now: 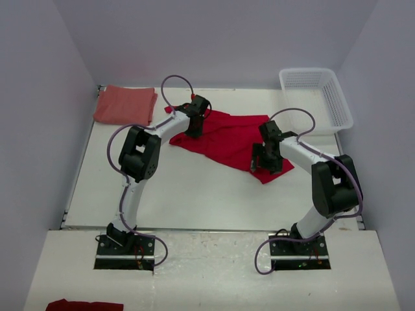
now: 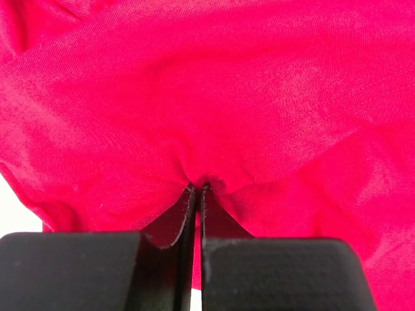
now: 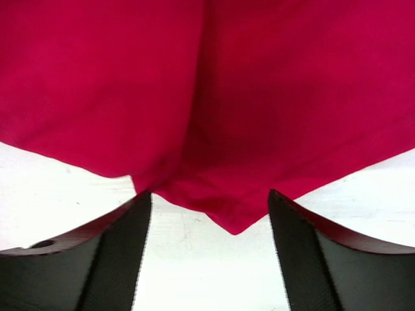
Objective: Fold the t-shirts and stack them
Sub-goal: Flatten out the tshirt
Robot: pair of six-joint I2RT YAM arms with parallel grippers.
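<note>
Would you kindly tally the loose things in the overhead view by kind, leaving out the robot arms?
Shirts: 2, a bright red shirt spread out, a salmon shirt folded
Baskets: 1, a white basket
Other cloth: 1, a dark red cloth at the near edge, kind unclear
Total: 4

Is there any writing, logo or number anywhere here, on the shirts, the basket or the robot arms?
None can be read. The red t-shirt, the folded salmon t-shirt and the white basket are plain; the left arm and right arm show no legible marking.
</note>
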